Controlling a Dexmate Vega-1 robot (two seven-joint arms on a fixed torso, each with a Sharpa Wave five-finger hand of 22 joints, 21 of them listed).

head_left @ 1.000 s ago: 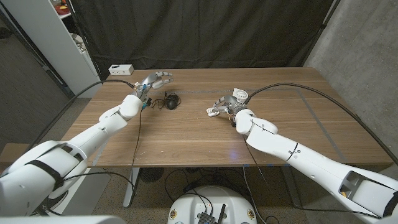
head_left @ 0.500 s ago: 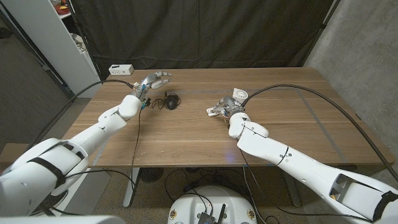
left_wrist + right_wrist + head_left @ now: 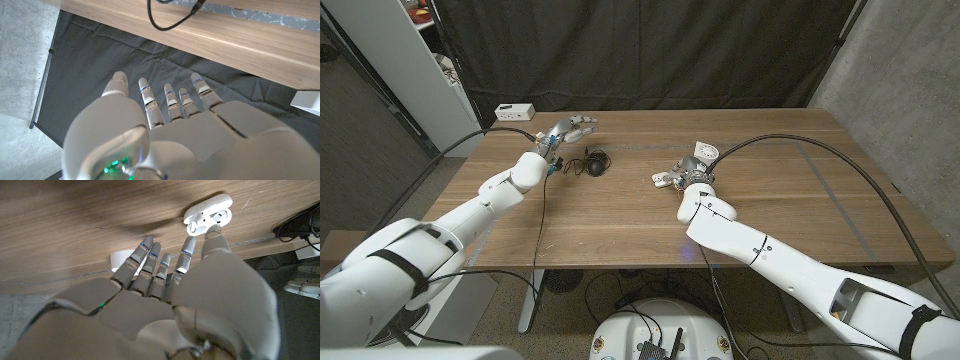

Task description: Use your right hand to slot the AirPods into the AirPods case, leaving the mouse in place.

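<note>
The open white AirPods case (image 3: 705, 153) stands on the wooden table (image 3: 620, 220) right of centre; its lid is up and white shows inside (image 3: 209, 214). My right hand (image 3: 690, 172) hovers just to the right of it, fingers stretched out and apart, thumb tip next to the case. A larger white object stands beyond the fingers and is half hidden behind them (image 3: 120, 259). The black mouse (image 3: 597, 161) with its cable sits left of centre. My left hand (image 3: 570, 128) hangs open above the table's back left, holding nothing (image 3: 200, 130).
A white box (image 3: 515, 112) sits at the table's back left corner. The mouse cable (image 3: 170, 15) loops beside my left wrist. A black curtain hangs behind the table and a white shelf (image 3: 380, 60) stands at the left.
My right elbow and forearm have swung inward toward the table's middle, and the hand has shifted slightly toward the case. The left arm, mouse and case have not moved.
</note>
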